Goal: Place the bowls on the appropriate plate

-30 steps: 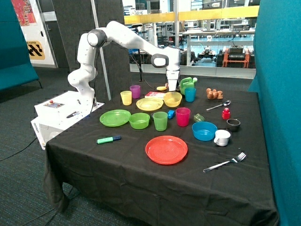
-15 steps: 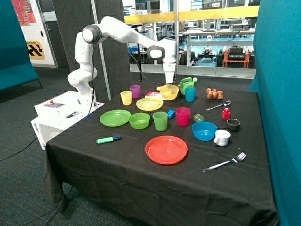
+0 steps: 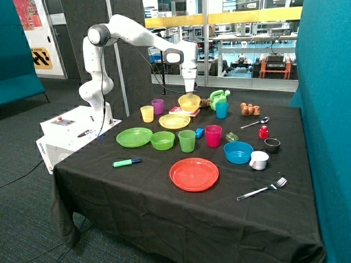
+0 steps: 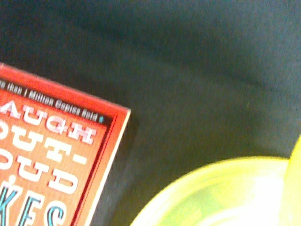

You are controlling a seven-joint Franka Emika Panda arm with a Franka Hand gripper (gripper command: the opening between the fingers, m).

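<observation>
While the arm hangs over the far side of the counter (image 3: 137, 219), its gripper (image 3: 190, 93) is pinching the rim of the yellow bowl (image 3: 190, 102), held in the air at about 1 o'clock from the yellow plate (image 3: 174, 121). The green bowl (image 3: 162, 140) sits beside the green plate (image 3: 134, 137), at its 3 o'clock. Wrist view just shows the yellow bowl's (image 4: 221, 193) rim above a red book (image 4: 51, 160) on black cloth.

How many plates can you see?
3: the green plate beside the green bowl, the yellow plate near the lifted yellow bowl, the red plate nearest the front edge.
</observation>
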